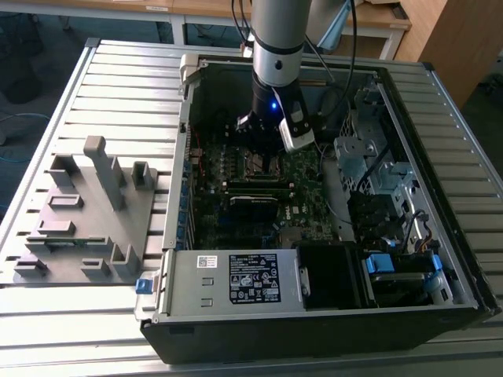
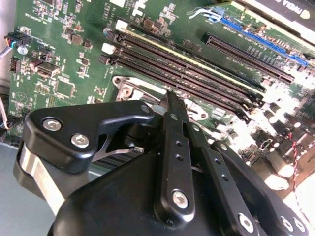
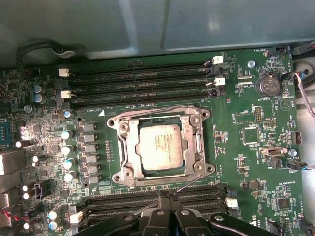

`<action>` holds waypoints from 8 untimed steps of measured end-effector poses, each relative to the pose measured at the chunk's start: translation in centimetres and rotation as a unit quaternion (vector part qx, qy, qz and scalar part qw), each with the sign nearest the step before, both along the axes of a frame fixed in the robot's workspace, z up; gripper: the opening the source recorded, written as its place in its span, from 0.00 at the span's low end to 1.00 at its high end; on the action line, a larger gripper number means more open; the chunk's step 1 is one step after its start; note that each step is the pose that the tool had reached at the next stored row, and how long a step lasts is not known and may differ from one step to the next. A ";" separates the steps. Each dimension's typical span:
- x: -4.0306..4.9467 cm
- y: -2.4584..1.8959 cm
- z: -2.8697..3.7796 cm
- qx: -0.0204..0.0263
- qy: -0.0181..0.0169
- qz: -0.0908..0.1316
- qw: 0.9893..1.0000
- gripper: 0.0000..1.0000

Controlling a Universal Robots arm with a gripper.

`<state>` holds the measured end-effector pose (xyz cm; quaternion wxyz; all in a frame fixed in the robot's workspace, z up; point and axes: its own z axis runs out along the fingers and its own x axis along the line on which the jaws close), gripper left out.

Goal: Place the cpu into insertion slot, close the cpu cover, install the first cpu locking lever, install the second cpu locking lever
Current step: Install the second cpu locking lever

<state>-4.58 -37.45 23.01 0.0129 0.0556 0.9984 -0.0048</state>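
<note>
Grey fixture block (image 1: 86,212) on slatted table (image 1: 47,118), beside open computer case (image 1: 314,314).

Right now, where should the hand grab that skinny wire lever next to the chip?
Probably at the free end of the wire lever, which slants out past the corner of the cpu cover nearest the hand. Come straight down from above and pinch across the wire. It is thin and slants up over the memory slots, so a sideways approach would likely bump them.
</note>
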 end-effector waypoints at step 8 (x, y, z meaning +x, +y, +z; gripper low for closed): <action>0.00 -0.11 0.14 0.000 0.000 0.000 1.000 0.10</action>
